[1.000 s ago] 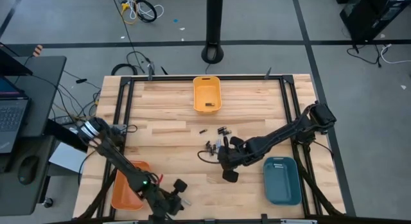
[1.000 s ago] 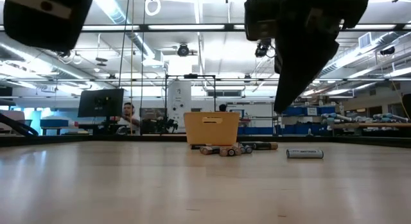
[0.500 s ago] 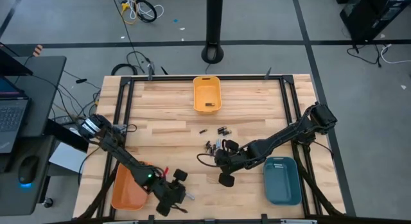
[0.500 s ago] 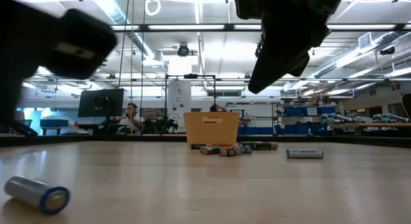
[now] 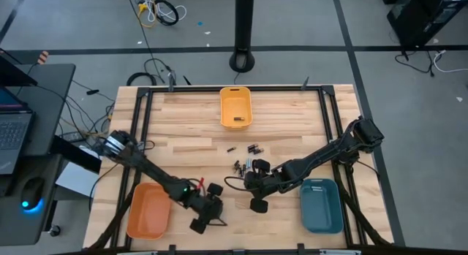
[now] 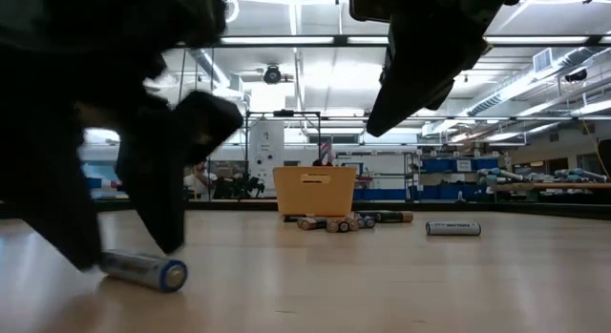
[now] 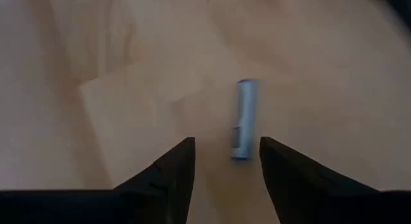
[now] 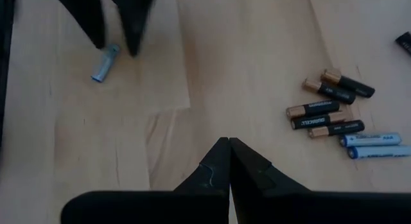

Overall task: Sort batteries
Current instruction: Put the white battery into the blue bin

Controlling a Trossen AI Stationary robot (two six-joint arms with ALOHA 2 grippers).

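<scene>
i am holding the left gripper [image 7: 221, 156] partly open over one pale battery [image 7: 244, 120] lying loose on the near table [image 5: 190, 138]. the right gripper [image 8: 229, 161] is pressed together, empty. most batteries [image 8: 340, 118] are waiting mid-table; one is sitting in the far bin [image 5: 235, 107].

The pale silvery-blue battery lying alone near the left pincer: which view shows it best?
The left wrist view: the pale silvery-blue battery lies unobstructed ahead of the left pincer. The low view partly hides it; the right wrist view shows it small; the high view doesn't resolve it.
</scene>
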